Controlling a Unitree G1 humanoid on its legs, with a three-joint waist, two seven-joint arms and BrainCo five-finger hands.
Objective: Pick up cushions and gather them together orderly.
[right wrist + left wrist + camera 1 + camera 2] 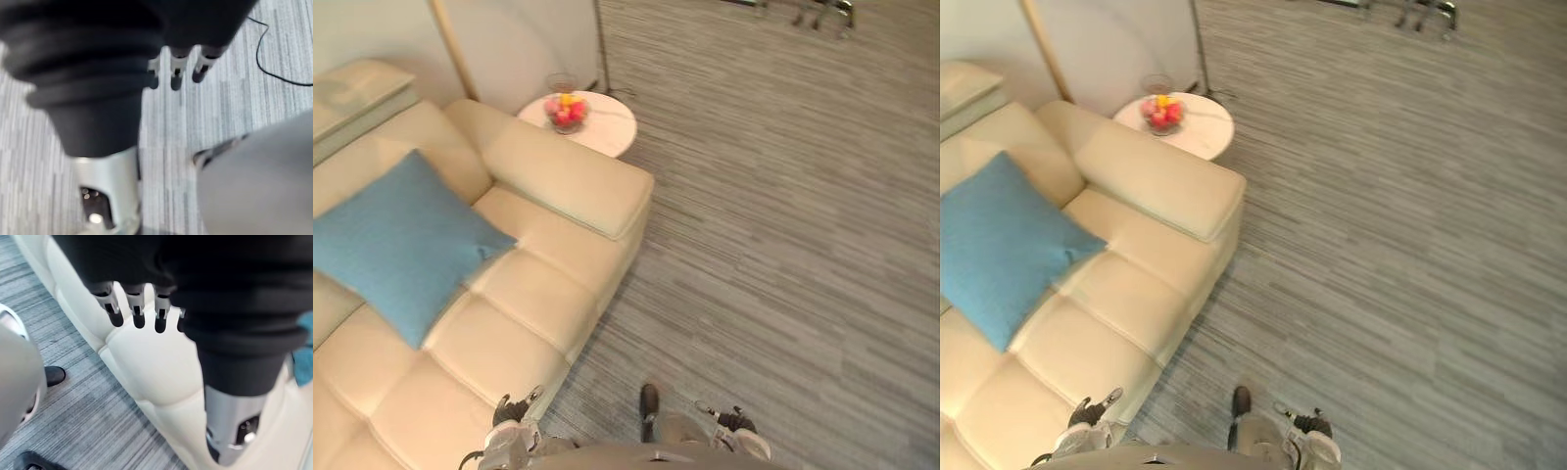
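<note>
A blue square cushion (401,240) leans against the back of a cream leather sofa (563,186), one corner resting on the seat. A sliver of the blue cushion (304,362) also shows in the left wrist view. My left hand (514,423) hangs low by the sofa's front edge, well short of the cushion. Its fingers (137,311) are straight and relaxed over the seat, holding nothing. My right hand (736,426) hangs over the carpet, its fingers (176,71) loose and empty.
A round white side table (612,137) stands beyond the sofa's armrest, with a glass bowl of fruit (566,113) on it. A slanted wooden pole (455,49) rises behind the sofa. Grey striped carpet (783,215) spreads to the right, with chair legs (803,12) at the far edge.
</note>
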